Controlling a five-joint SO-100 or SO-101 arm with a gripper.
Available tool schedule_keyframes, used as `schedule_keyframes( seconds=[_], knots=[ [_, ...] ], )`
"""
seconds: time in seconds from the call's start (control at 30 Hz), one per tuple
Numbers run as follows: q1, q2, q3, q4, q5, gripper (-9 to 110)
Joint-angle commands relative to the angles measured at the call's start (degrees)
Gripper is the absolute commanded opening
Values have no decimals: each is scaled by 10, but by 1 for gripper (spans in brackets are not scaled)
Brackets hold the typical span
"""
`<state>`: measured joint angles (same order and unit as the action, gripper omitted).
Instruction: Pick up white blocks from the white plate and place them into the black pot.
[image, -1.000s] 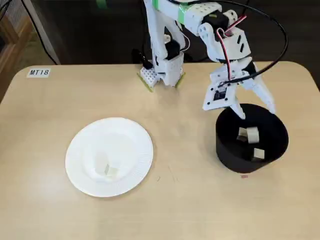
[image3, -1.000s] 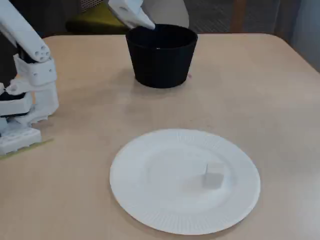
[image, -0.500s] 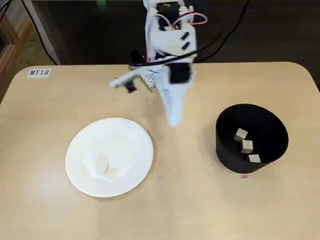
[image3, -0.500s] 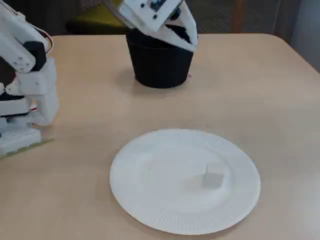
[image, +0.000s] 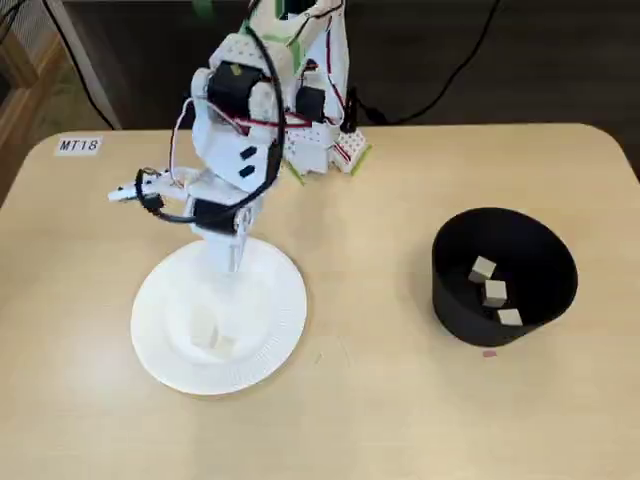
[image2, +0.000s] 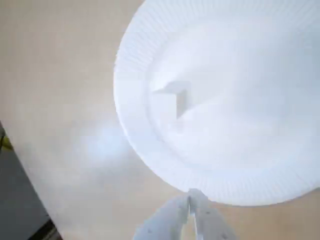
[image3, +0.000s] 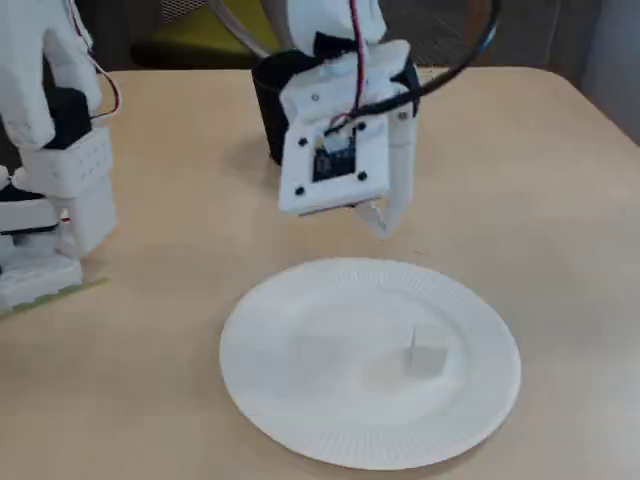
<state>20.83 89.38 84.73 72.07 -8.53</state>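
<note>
Table (image: 380, 400) fills frame. White plate (image: 165, 350) lower left, black pot (image: 450, 300) right w/ three white blocks (image: 494, 292) inside; one more block (image3: 428, 362) on plate. Gripper (image2: 192, 199) above plate's upper rim, fingers pressed together, empty.

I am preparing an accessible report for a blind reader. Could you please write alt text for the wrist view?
A white plate on a tan table fills most of the blurred picture, with one small white block on it. The shut claw shows at the bottom edge, just outside the plate's rim.
</note>
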Motion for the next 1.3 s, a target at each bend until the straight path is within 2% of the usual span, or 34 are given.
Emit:
schedule_keyframes(
  seconds=[0.0,0.03,0.17,0.5,0.67,1.1,1.17,1.27],
  knots=[
    [11,-63,-105,49,9,-2],
    [16,-84,-126,62,13,-2],
    [33,-140,-171,98,9,16],
    [53,-200,-185,92,-18,34],
    [53,-229,-212,91,-29,38],
    [54,-320,-277,98,-45,35],
    [54,-338,-294,99,-45,30],
    [56,-370,-333,110,-40,10]
  ],
)
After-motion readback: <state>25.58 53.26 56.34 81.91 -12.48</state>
